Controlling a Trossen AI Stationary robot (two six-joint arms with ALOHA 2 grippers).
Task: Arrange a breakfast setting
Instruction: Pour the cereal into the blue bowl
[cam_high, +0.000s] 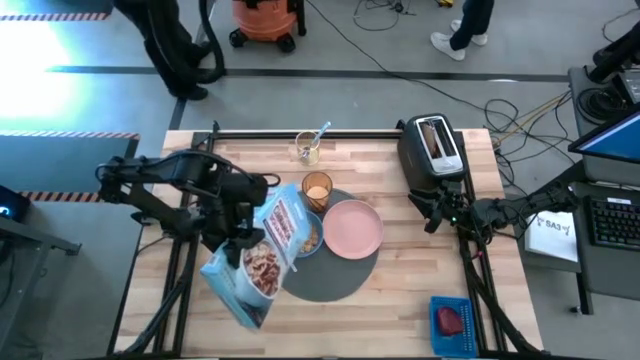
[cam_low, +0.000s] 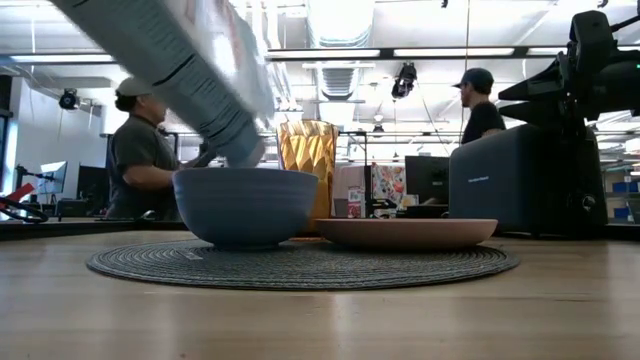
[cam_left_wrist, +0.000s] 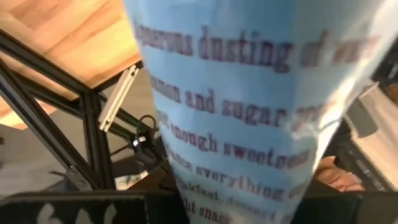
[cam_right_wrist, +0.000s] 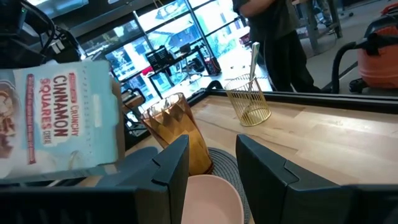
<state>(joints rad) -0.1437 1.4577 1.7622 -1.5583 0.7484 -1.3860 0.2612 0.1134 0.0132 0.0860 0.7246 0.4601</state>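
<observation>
left gripper (cam_high: 243, 238) clamped on tilted cereal box (cam_high: 262, 260), mouth over small blue bowl (cam_high: 308, 237) on dark-grey mat (cam_high: 330, 275). box judged light, crushable; held mid-sides. right gripper (cam_high: 437, 212) parked apart beside toaster (cam_high: 432, 146).

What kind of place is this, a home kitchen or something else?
Most likely a robotics lab or workshop, not a home. The wooden table stands on a bare concrete floor with loose cables, an orange shop vacuum sits behind it, and people work at monitors under an open industrial ceiling.
</observation>
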